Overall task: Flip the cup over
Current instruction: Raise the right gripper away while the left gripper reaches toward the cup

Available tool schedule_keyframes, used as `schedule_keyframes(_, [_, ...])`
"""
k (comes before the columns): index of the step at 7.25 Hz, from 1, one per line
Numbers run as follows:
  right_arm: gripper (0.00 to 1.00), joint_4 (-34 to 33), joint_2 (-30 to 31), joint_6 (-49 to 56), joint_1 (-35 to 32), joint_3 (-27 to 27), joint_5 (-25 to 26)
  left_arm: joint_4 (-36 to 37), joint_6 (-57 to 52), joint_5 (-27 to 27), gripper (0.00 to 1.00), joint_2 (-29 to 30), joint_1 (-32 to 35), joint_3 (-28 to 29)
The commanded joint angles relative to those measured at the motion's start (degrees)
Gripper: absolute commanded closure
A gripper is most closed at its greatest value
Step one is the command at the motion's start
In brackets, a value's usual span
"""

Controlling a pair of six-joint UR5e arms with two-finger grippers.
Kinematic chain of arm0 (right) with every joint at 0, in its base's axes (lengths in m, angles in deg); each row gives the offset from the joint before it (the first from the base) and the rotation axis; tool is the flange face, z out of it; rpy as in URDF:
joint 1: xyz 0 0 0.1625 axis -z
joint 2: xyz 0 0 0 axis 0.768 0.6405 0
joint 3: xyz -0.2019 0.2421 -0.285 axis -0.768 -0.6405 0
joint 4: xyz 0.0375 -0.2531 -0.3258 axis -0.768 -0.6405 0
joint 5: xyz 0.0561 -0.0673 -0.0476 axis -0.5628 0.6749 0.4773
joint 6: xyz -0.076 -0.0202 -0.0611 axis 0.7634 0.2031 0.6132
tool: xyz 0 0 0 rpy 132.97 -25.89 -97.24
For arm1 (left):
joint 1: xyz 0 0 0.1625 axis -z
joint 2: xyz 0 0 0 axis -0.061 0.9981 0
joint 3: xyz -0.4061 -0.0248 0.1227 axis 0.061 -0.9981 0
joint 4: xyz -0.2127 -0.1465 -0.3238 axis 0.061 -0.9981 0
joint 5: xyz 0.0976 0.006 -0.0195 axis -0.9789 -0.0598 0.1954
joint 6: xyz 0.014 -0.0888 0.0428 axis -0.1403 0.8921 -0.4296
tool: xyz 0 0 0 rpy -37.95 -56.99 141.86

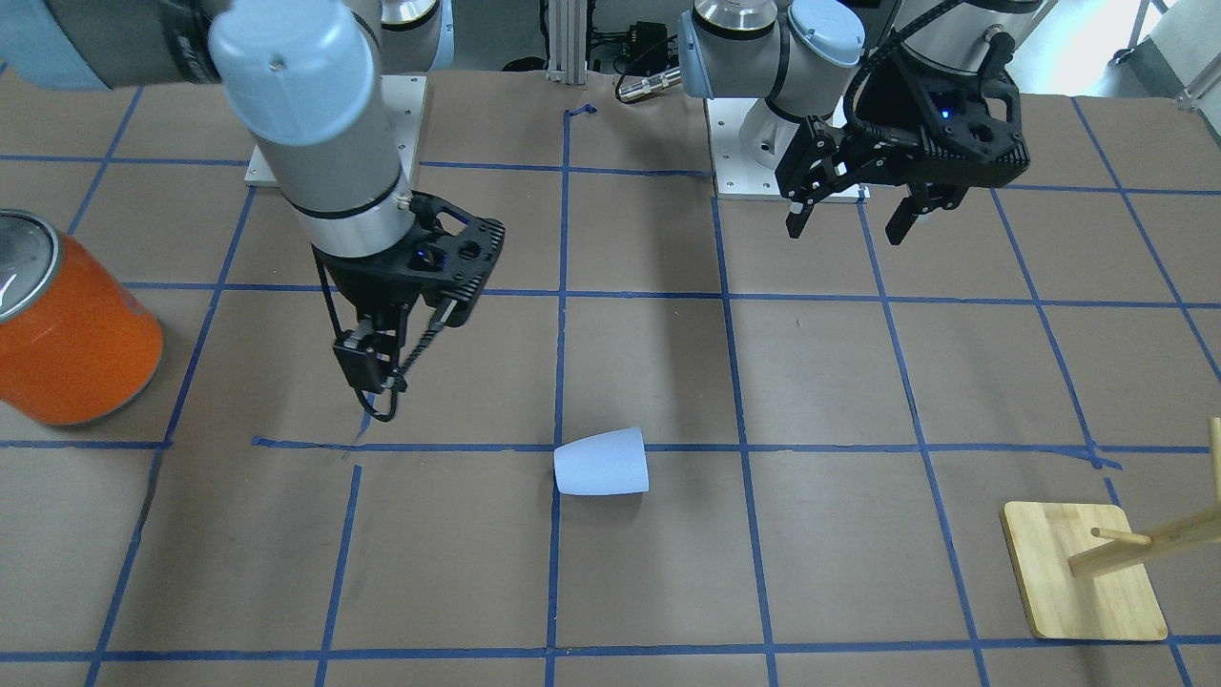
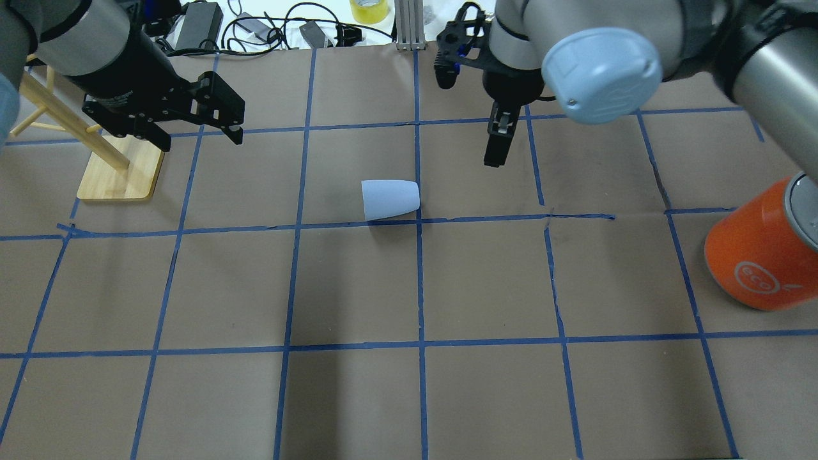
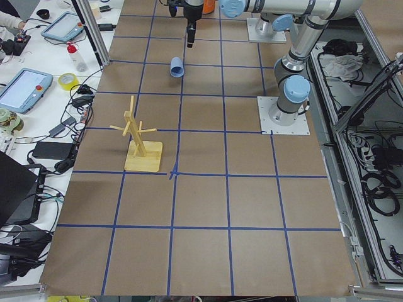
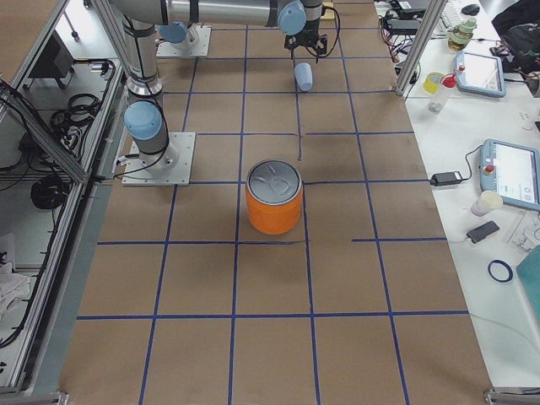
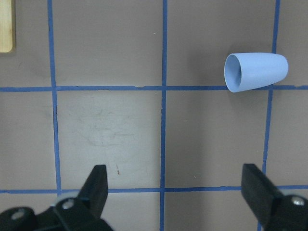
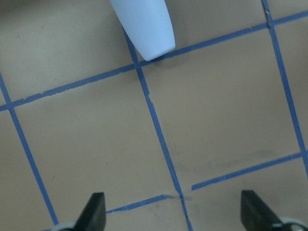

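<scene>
The cup [image 2: 390, 199] is a small pale blue tumbler that lies on its side on the brown paper, with its mouth toward the overhead view's left. It also shows in the front view [image 1: 601, 463], the left wrist view [image 5: 256, 72] and the right wrist view [image 6: 144, 26]. My right gripper [image 2: 497, 156] hangs above the table, beyond and to the right of the cup, open and empty [image 6: 173, 211]. My left gripper [image 2: 199, 135] is open and empty far left of the cup, above the table [image 5: 175, 187].
A large orange can [image 2: 760, 249] with a silver lid stands at the right edge. A wooden peg stand [image 2: 121, 172] sits at the far left, just beside my left gripper. Cables and a tape roll [image 2: 370, 9] lie beyond the far table edge.
</scene>
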Motion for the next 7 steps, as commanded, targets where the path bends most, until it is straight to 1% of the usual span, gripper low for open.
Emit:
schedule_keyframes(1, [0.0,5.91,4.67,-10.65,4.79,0.09,0.0,-0.34,0.01,9.66,0.0,2.47,-1.17,-0.38])
schedule_keyframes(2, [0.0,7.49,5.9,-18.72,5.5,0.09,0.09,0.01,-0.86,16.61,0.0,4.14,-2.74,-0.73])
schedule_keyframes(3, [0.0,9.07,7.91,-29.68,5.68,0.18,0.09,0.71,-1.13,22.08,0.0,7.03,-4.5,-0.82])
schedule_keyframes(4, [0.0,9.35,8.71,-42.32,6.2,0.36,0.09,3.42,-4.53,27.35,0.0,10.27,-5.04,-0.99])
schedule_keyframes(5, [0.0,9.0,9.68,-48.97,6.03,0.36,0.09,3.62,-7.0,30.36,0.0,12.92,-5.65,-1.87])
schedule_keyframes(6, [0.0,8.74,10.21,-55.99,6.73,0.36,0.26,9.01,-9.37,37.27,0.0,15.38,-5.92,-5.7])
schedule_keyframes(7, [0.0,9.08,10.3,-59.2,7.0,0.36,3.57,17.16,-10.53,38.73,0.0,18.28,-6.09,-10.87])
